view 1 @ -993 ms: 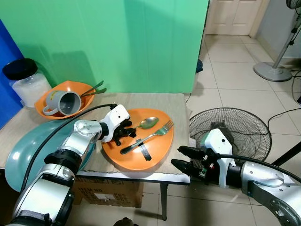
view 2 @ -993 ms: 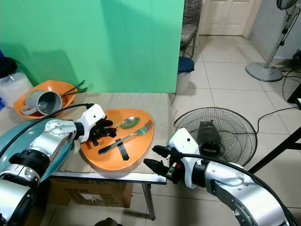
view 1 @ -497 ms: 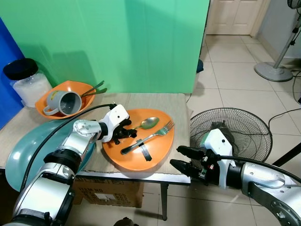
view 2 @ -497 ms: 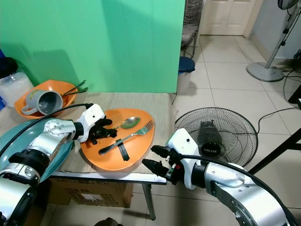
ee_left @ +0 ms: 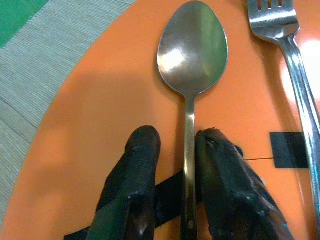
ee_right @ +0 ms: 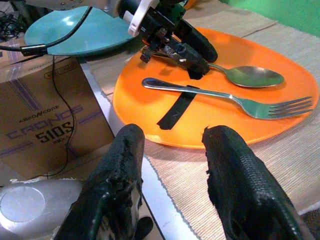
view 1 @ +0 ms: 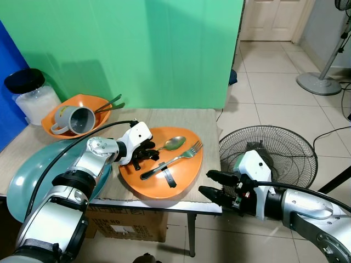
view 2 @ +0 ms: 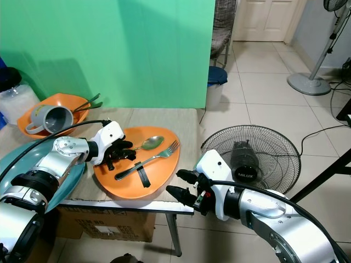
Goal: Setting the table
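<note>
Woven mat table (view 1: 205,123) | green backdrop (view 1: 137,49) | left tool (ee_left: 186,150) open around spoon (ee_left: 192,50) | right tool (ee_right: 172,165) spread

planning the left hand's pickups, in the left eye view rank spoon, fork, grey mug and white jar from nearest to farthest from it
From the left hand:
1. Spoon, handle between its fingers.
2. Fork, beside the spoon on the orange plate.
3. Grey mug, in the orange bowl, back left.
4. White jar, far left corner.

Orange plate (view 1: 181,175); silver spoon (ee_left: 192,50); teal platter (view 1: 33,164); grey mug (view 1: 74,118).
</note>
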`<state>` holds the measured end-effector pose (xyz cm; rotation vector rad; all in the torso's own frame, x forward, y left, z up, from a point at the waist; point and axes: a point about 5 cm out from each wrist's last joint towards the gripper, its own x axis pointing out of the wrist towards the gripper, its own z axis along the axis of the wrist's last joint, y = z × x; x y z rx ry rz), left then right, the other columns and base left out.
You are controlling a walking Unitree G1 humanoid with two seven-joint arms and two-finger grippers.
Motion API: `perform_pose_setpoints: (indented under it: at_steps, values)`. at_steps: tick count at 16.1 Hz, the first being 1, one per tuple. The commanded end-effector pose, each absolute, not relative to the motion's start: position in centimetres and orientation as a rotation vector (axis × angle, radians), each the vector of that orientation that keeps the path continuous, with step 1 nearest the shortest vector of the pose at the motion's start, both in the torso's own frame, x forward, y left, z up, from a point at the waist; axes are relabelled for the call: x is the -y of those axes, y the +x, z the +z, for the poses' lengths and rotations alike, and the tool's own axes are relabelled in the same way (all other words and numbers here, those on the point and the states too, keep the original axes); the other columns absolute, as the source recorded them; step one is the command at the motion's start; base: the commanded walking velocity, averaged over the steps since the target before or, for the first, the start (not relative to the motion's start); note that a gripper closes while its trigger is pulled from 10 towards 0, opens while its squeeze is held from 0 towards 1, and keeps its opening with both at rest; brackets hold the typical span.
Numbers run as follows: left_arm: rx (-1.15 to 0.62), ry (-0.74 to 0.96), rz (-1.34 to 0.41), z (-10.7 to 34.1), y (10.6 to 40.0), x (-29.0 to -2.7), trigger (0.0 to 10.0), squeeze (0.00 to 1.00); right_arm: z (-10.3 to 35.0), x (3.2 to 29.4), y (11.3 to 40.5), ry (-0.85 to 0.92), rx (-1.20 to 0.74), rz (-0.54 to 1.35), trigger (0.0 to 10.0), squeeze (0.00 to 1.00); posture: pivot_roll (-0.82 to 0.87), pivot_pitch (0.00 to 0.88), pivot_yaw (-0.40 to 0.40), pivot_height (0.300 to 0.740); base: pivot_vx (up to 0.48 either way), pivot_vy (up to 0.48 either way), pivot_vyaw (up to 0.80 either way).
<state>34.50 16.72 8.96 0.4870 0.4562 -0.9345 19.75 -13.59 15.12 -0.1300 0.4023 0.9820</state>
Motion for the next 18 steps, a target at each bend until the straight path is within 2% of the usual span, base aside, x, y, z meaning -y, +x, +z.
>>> perform_pose_setpoints:
  at_steps: [1, 8, 12, 16, 17, 18]
  values:
    - [-0.491, 0.479, -0.912, 8.8, 34.5, -17.4, 0.0, 0.00, 15.4, 13.5, 19.7, -0.129, -0.393, 0.999, 10.0, 0.00, 0.04, 0.000, 0.095, 0.740, 0.000, 0.000, 0.00]
    - [-0.371, 0.416, -0.946, 10.2, 34.9, -16.4, 0.0, 0.00, 15.2, 13.3, 19.8, -0.127, -0.383, 0.987, 10.0, 0.00, 0.05, 0.000, 0.102, 0.740, 0.000, 0.000, 0.00]
    - [-0.263, 0.376, -0.952, 11.7, 34.8, -16.0, 0.0, 0.00, 15.1, 13.4, 20.5, -0.130, -0.355, 0.914, 10.0, 0.00, 0.05, 0.000, 0.104, 0.740, 0.000, 0.000, 0.00]
    - [-0.116, 0.332, -0.894, 13.9, 34.0, -15.9, 0.0, 0.00, 15.6, 13.7, 21.5, -0.088, -0.283, 0.737, 10.0, 0.00, 0.05, 0.000, 0.113, 0.740, 0.000, 0.000, 0.00]
    - [-0.037, 0.296, -0.869, 15.0, 32.9, -15.5, 0.0, 0.00, 16.2, 14.1, 22.6, -0.072, -0.189, 0.550, 10.0, 0.00, 0.05, 0.000, 0.114, 0.740, 0.000, 0.000, 0.00]
    - [0.015, 0.268, -0.849, 15.7, 32.0, -15.1, 0.0, 0.00, 16.2, 14.1, 22.8, -0.037, -0.188, 0.512, 10.0, 0.00, 0.05, 0.000, 0.110, 0.740, 0.000, 0.000, 0.00]
